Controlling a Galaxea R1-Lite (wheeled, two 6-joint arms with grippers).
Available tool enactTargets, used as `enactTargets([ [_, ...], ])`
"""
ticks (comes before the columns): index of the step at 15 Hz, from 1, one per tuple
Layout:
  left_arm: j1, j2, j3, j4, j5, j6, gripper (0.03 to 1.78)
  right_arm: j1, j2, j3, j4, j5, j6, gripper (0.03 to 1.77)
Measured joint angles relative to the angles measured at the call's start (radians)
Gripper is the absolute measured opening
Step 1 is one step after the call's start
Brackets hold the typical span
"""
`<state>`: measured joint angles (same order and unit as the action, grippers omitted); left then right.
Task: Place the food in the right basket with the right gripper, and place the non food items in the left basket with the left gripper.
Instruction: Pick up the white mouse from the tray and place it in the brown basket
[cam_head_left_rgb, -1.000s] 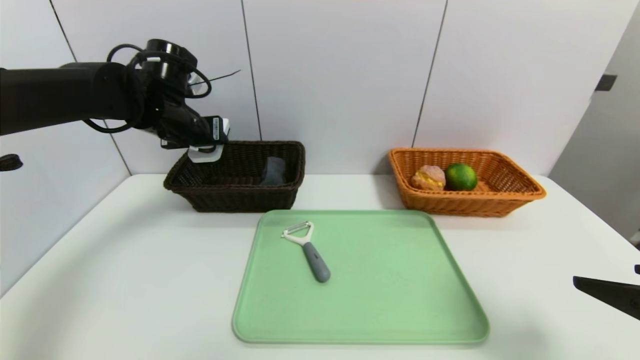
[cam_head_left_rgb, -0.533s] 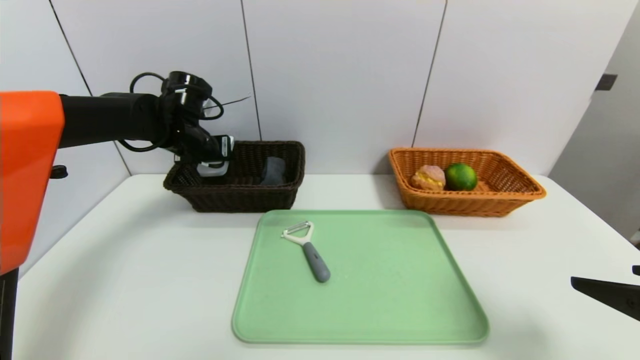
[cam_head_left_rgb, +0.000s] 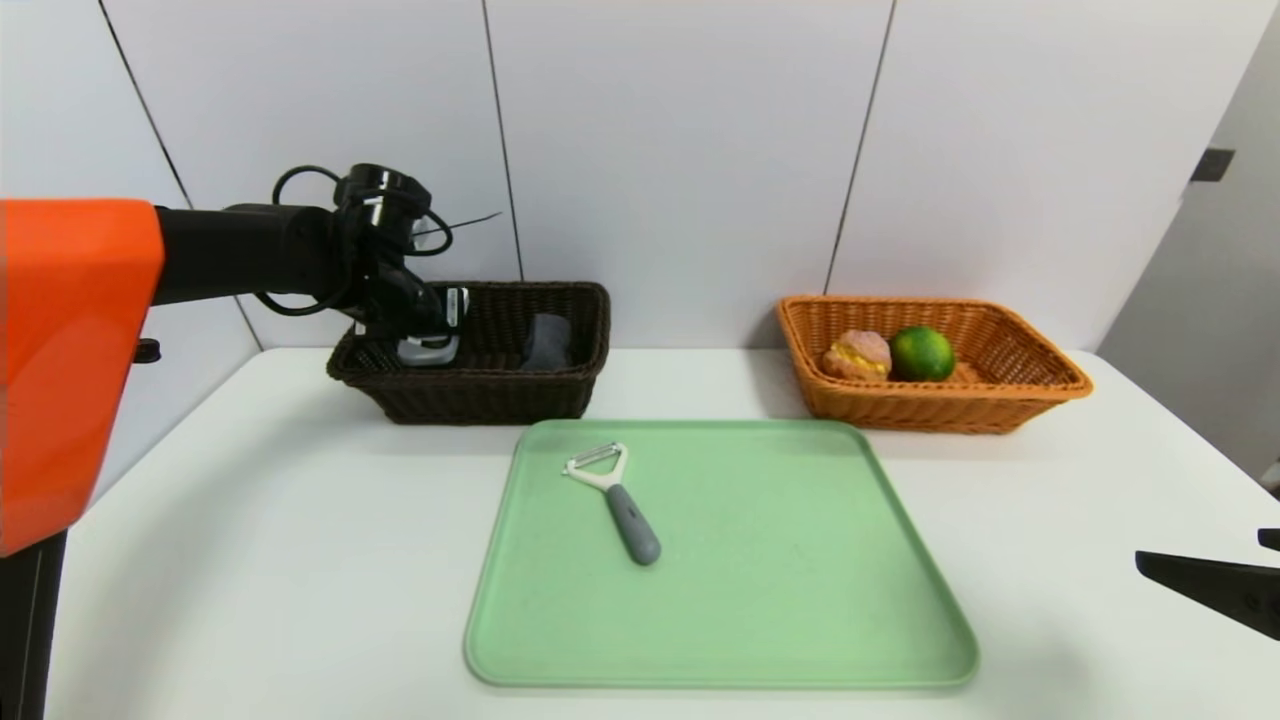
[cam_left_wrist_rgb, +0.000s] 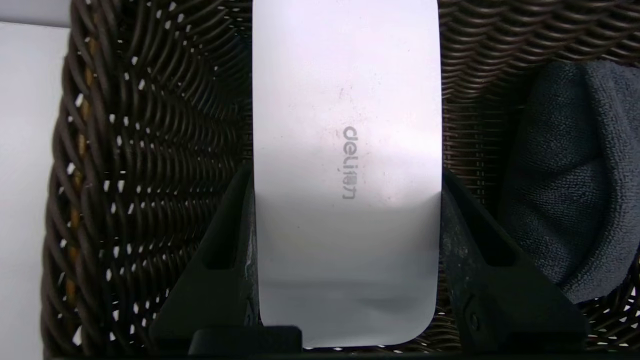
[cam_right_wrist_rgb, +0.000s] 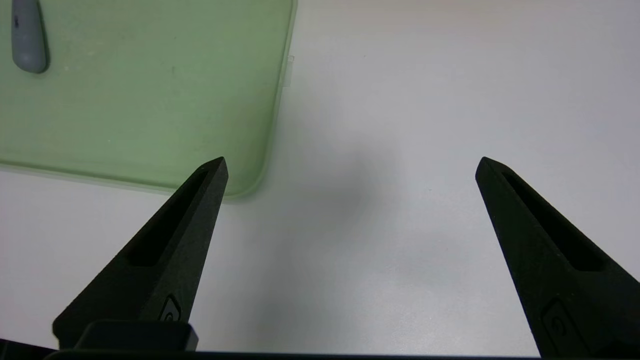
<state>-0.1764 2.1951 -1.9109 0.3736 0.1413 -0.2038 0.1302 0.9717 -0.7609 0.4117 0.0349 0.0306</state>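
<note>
White wall panels are backing a pale table (cam_head_left_rgb: 250, 520), and I am working across it from my left. My left gripper (cam_head_left_rgb: 428, 338) is sitting down inside the dark wicker basket (cam_head_left_rgb: 560, 392), jaws part-way apart and pressing on both long sides of a white tape dispenser (cam_left_wrist_rgb: 345, 175); beside it in the basket a dark grey cloth (cam_left_wrist_rgb: 575, 175) is lying bunched. I am reading "deli" printed on the dispenser's top, with small characters after it that I cannot make out. I am judging the dispenser rigid, smooth and light, so letting it go low in the basket should suit it. Further along, a peeler (cam_head_left_rgb: 618, 500) is lying on the green tray (cam_head_left_rgb: 780, 640), the last non-food piece by my reckoning: stiff, light, its blade end awkward, so I am planning to take it across the grey handle. Beyond, the orange basket (cam_head_left_rgb: 1010, 410) is holding a pastry (cam_head_left_rgb: 858, 355) and a lime (cam_head_left_rgb: 922, 353) side by side. My right gripper (cam_right_wrist_rgb: 350, 165) is hanging idle above bare table near the tray's corner, jaws spread wide, holding nothing.
</note>
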Motion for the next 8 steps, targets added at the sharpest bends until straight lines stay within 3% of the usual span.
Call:
enactTargets([
  [8, -0.001, 0.022, -0.001, 0.0, 0.0, -0.005, 1.0, 0.0, -0.004, 0.006, 0.001, -0.001, 0.0, 1.71],
])
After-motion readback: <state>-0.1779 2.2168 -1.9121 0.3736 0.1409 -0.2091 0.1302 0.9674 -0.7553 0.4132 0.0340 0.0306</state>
